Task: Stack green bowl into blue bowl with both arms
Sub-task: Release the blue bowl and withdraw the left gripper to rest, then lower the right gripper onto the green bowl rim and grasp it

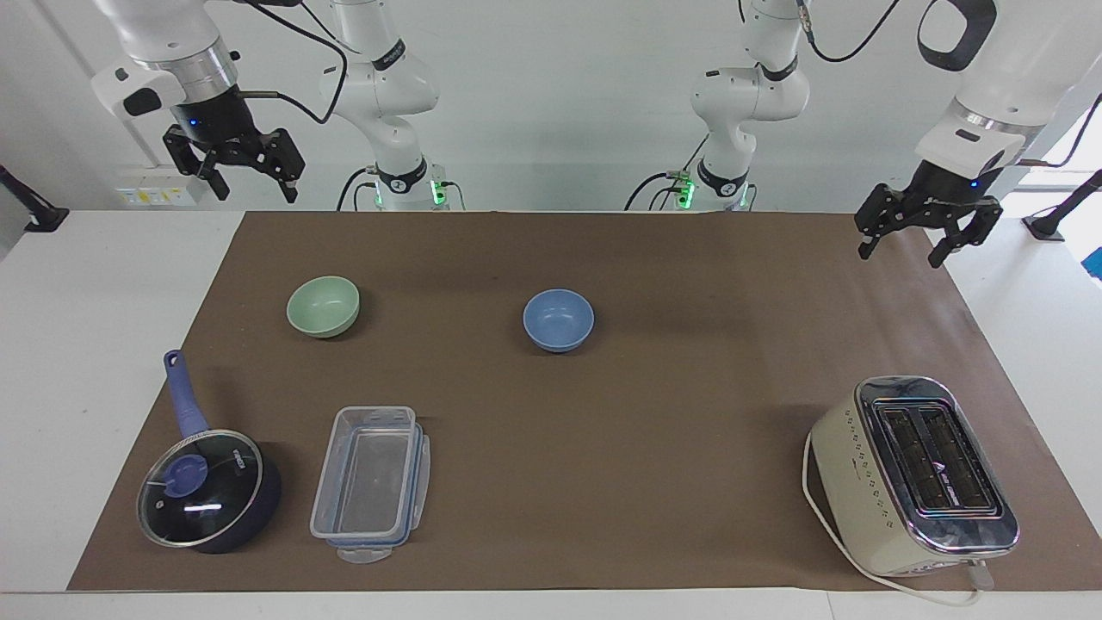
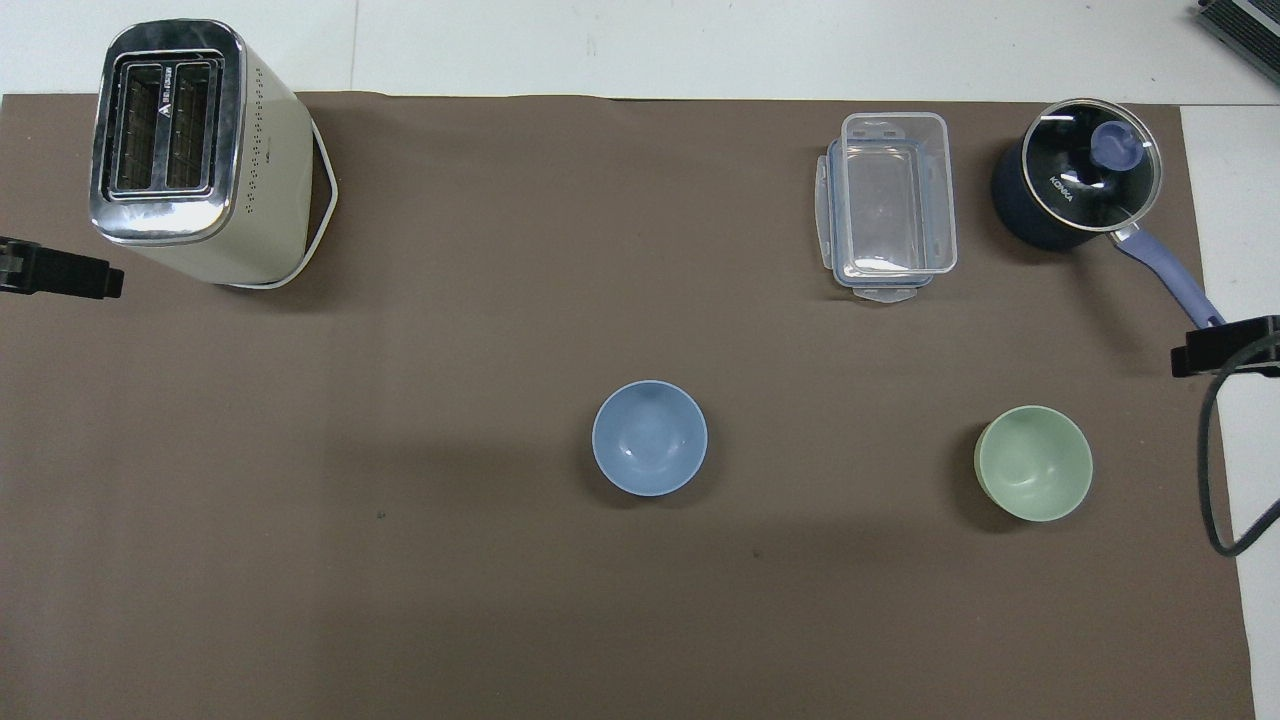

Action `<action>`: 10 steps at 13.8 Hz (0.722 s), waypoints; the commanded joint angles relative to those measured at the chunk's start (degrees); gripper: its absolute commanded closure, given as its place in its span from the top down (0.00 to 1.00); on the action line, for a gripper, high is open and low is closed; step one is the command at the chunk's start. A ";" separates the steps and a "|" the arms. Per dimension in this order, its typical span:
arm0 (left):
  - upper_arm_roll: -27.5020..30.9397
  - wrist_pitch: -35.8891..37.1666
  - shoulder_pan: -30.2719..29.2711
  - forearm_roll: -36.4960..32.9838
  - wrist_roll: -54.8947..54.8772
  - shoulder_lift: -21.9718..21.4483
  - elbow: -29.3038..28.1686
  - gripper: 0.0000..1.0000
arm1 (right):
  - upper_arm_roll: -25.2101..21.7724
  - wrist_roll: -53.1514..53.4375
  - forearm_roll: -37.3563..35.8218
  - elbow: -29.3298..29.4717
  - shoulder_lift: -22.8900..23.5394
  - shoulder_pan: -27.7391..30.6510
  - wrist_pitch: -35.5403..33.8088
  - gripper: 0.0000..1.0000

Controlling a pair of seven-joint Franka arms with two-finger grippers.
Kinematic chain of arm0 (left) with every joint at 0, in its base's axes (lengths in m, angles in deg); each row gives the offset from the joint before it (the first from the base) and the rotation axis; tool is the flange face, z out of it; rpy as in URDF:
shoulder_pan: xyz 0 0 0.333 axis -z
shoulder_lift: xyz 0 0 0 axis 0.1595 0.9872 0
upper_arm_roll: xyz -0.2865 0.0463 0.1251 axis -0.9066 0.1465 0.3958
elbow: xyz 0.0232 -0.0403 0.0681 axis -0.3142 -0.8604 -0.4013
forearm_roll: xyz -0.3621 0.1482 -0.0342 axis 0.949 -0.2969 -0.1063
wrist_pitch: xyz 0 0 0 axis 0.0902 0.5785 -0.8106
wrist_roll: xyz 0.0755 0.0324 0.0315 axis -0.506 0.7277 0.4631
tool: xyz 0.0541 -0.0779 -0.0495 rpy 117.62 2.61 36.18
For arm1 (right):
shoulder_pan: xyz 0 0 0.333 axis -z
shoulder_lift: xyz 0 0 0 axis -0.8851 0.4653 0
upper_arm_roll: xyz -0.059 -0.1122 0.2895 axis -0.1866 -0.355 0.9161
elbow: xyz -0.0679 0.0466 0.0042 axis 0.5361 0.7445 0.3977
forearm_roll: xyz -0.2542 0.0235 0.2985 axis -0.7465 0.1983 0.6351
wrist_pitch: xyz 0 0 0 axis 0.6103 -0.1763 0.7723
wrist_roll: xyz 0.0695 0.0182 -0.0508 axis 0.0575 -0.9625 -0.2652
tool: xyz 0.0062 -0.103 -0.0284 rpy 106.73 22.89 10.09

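Observation:
The green bowl (image 1: 324,306) (image 2: 1033,462) sits upright and empty on the brown mat toward the right arm's end. The blue bowl (image 1: 559,319) (image 2: 650,438) sits upright and empty near the mat's middle, apart from the green one. My left gripper (image 1: 902,244) is open and empty, raised over the mat's edge at the left arm's end; only its tip (image 2: 60,275) shows in the overhead view. My right gripper (image 1: 250,182) is open and empty, raised high over the right arm's end of the table; its tip (image 2: 1225,346) shows at the overhead view's edge.
A cream toaster (image 1: 917,474) (image 2: 195,150) stands farther from the robots at the left arm's end. A clear plastic container (image 1: 370,480) (image 2: 885,205) and a dark-blue lidded pot (image 1: 207,486) (image 2: 1080,185) stand farther from the robots than the green bowl.

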 commanded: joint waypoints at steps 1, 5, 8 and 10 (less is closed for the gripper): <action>-0.61 4.54 -1.36 -1.64 -0.78 1.19 3.31 1.00 | 0.14 -3.52 0.05 -7.40 -0.73 3.75 7.32 1.00; -1.05 6.04 -0.57 -1.47 -0.08 0.04 2.26 1.00 | 0.14 -13.37 0.23 -19.69 0.41 6.49 17.69 1.00; -0.96 8.86 -0.74 -1.47 -0.16 -0.93 1.46 1.00 | 0.14 -14.86 0.67 -27.61 3.04 7.10 28.24 1.00; -0.96 9.12 -1.27 -1.47 -0.25 -1.01 1.46 1.00 | 0.14 -16.71 1.02 -30.96 5.33 7.10 34.65 1.00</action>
